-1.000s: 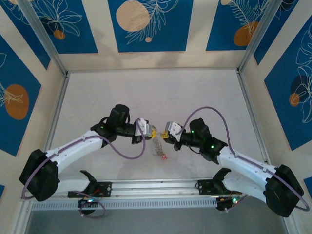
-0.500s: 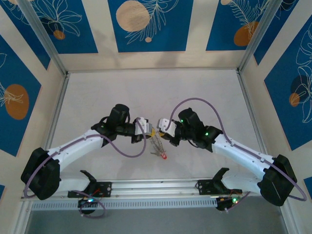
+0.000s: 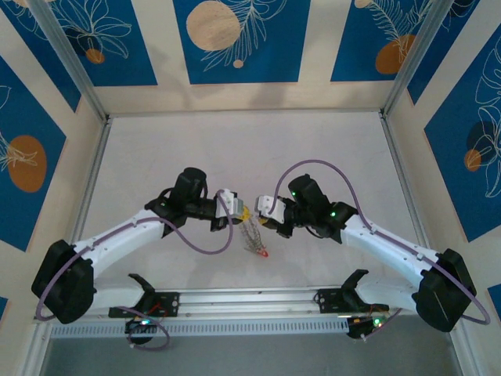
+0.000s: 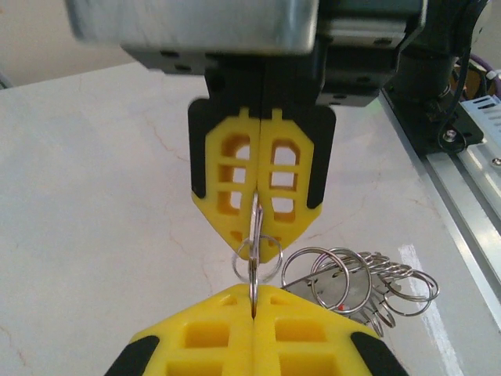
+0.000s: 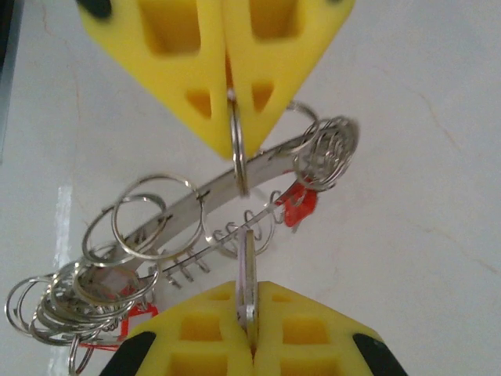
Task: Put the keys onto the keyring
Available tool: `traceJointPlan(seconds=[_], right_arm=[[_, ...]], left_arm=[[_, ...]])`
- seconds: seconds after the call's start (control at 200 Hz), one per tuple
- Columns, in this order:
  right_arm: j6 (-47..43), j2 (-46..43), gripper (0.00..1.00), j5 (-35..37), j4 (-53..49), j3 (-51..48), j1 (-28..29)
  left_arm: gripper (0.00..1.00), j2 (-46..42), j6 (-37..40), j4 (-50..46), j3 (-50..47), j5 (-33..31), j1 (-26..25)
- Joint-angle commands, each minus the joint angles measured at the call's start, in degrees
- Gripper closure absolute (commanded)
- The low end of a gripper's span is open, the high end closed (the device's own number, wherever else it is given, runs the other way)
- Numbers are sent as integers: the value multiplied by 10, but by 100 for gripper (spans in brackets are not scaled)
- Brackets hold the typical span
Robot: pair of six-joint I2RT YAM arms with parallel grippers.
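Mid-table [image 3: 156,149], the left gripper [image 4: 252,298] is clamped on a small wire loop of the keyring [image 5: 196,200] and the right gripper [image 5: 247,301], nose to nose with it, pinches another small metal ring, the bunch trailing toward six o'clock.

Silvery keyring [image 5: 180,207] hangs tilted, small metal rings and bits of red bunched against it.

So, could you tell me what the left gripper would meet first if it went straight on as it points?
The right gripper, most likely: it faces the left gripper tip to tip, both shut, with just a small metal ring bridging the short gap. Depth is hard to judge.
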Motion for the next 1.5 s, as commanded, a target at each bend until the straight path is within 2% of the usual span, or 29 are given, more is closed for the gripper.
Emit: traceJointPlan(seconds=[0.0, 0.19, 0.425, 0.81, 1.115, 1.21, 1.345, 1.49], right_arm=[[-10, 4, 100, -40, 4, -20, -9], [-2, 15, 100, -45, 9, -30, -16], [14, 21, 100, -34, -1, 4, -21], [0, 20, 100, -13, -60, 68, -20], [-47, 48, 100, 66, -131, 145, 3], [-56, 57, 100, 89, -135, 164, 14], [-90, 79, 100, 157, -154, 190, 37], [-140, 98, 100, 206, -182, 214, 52]], left_arm=[[100, -16, -14, 37, -1, 35, 0], [100, -16, -22, 44, 6, 56, 1], [100, -4, -1, 18, 12, 86, -1], [100, 13, 28, -19, 10, 39, -2], [100, 39, 49, -56, 20, -31, -10], [100, 45, 40, -51, 20, -37, -10], [100, 47, 14, -20, 15, -38, -10], [84, 57, 1, -23, 23, -54, -9]])
